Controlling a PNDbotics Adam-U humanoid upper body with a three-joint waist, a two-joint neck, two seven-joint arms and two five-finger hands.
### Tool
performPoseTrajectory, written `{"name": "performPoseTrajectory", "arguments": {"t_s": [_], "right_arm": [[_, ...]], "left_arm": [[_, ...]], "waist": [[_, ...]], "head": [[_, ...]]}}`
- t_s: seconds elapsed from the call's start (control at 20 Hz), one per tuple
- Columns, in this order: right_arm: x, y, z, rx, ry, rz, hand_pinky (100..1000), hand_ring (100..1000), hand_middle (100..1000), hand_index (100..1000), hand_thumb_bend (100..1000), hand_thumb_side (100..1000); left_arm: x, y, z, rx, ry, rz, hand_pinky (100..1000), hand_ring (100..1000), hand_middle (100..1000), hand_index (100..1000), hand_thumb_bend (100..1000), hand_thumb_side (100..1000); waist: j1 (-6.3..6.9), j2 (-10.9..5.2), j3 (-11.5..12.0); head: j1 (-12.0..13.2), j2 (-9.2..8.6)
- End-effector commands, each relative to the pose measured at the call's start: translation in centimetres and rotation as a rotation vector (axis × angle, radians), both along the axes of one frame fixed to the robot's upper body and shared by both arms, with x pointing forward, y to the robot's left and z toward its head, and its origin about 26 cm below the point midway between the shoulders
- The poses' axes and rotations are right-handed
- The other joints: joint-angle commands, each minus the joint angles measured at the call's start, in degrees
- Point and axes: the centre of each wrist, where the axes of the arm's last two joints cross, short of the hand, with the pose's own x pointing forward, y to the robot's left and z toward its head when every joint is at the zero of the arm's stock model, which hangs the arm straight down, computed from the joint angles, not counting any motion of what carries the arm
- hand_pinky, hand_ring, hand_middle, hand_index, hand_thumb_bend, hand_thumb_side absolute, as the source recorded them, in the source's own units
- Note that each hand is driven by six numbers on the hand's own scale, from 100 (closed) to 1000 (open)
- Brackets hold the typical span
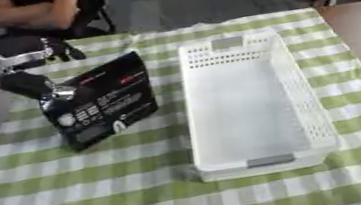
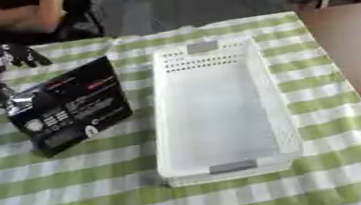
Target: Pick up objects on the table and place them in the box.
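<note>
My counter (image 1: 74, 200) under its green-and-white checked cloth fills the view. On it, right of centre, stands the white perforated box (image 1: 303, 102), long side running from twelve to six o'clock, and it looks to have nothing in it. At nine o'clock from the box, near it but apart, is the black packet (image 1: 105, 102), tilted up on its lower corner, its printed face toward me. My left hand (image 1: 36, 87) reaches in from ten o'clock and my fingers pinch the packet's upper left edge. My right hand shows in neither view.

I judge this the carry step: the packet is gripped and lifted at one end, not yet over the box. Next I need to raise it clear of the near wall, swing toward three o'clock, and let go above the box floor.

The packet bears a red logo and white printed panels; I cannot read any of it.
</note>
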Motion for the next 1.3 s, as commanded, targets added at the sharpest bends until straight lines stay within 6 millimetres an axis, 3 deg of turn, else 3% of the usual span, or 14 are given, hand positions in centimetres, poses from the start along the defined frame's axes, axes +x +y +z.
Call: {"name": "performPoseTrajectory", "arguments": {"t_s": [0.05, 1.3], "right_arm": [[-0.1, -0.2, 0.8, -0.026, -0.019, 0.007, 759, 806, 770, 881, 100, 761], [-0.2, -0.2, 0.8, -0.023, -0.019, 0.009, 759, 806, 770, 882, 100, 759]], "left_arm": [[0.3, 0.0, 1.3, 0.024, -0.025, -0.002, 851, 841, 870, 941, 1000, 847], [1.4, 0.0, 0.2, 0.032, 0.003, 0.032, 852, 840, 868, 940, 1000, 856]], "waist": [[-0.02, -0.46, -0.1], [-0.12, -0.35, -0.4]], "head": [[0.3, 0.01], [0.4, 0.01]]}}
